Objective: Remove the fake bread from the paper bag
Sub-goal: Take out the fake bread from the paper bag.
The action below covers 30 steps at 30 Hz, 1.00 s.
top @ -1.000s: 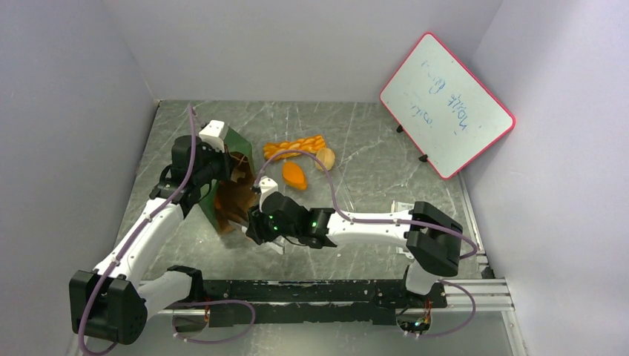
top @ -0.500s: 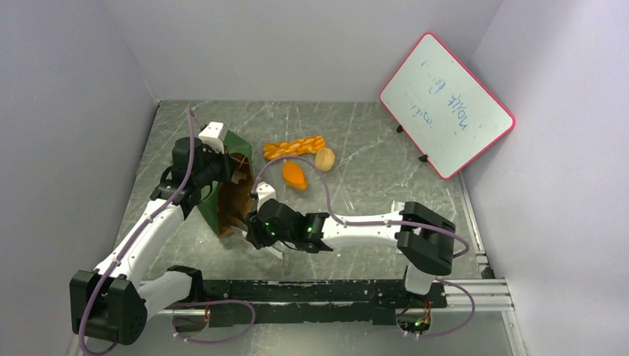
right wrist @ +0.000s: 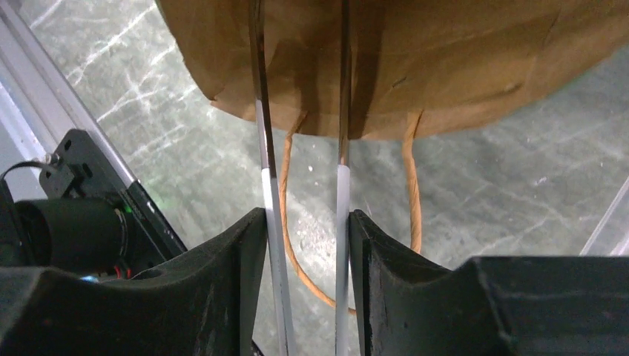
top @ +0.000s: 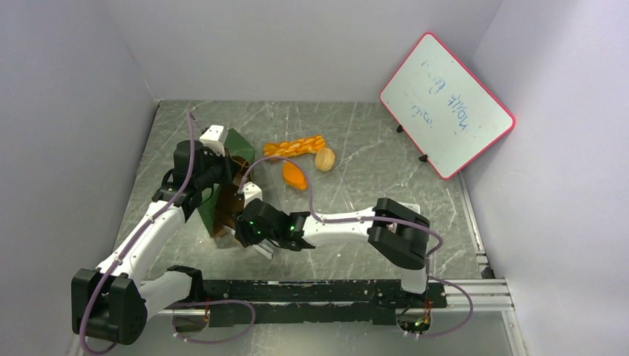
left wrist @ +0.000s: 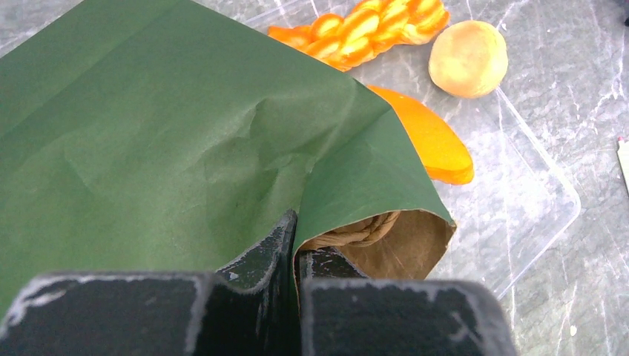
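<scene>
Grey marbled table: braided loaf, oval roll and pale bun lie just right of the paper bag. Left wrist view alone shows the left gripper pinching the bag's green rim. Right wrist view shows the right gripper clasping metal tongs that reach into its brown mouth.

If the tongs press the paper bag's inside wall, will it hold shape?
Probably not: the paper bag is creased and folded where the left gripper pinches it, so it looks floppy. Thin paper, likely light, so the tongs may slide it.
</scene>
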Motion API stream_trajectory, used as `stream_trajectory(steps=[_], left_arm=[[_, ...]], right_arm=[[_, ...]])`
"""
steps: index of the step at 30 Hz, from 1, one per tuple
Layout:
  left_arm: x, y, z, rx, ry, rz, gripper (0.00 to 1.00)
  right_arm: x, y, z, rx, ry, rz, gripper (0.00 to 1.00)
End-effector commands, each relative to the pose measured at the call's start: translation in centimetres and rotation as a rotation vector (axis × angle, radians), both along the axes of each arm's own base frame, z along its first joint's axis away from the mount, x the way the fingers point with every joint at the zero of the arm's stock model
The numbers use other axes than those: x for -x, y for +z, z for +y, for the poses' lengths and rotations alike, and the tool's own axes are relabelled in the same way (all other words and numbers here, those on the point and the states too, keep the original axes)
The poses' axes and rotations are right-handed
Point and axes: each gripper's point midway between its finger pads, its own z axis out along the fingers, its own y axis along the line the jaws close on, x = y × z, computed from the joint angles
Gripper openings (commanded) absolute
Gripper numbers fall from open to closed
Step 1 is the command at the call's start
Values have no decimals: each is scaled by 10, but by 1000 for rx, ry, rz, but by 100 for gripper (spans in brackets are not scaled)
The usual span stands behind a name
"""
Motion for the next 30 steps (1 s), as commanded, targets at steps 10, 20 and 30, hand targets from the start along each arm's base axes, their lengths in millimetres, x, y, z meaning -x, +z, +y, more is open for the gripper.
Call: stream_trajectory(steps=[10,20,30], left_arm=[[2,11,-6,66,-6,-36,7],[2,7,-6,64,3,-23,7],[-1,5,6,32,70,-12,7]], right_arm=[[-29,-7,21,0,-155,-47,48],[-26,-27,36,69,-164,-66,50],[-29,-16,27,66,-178,-98,20]])
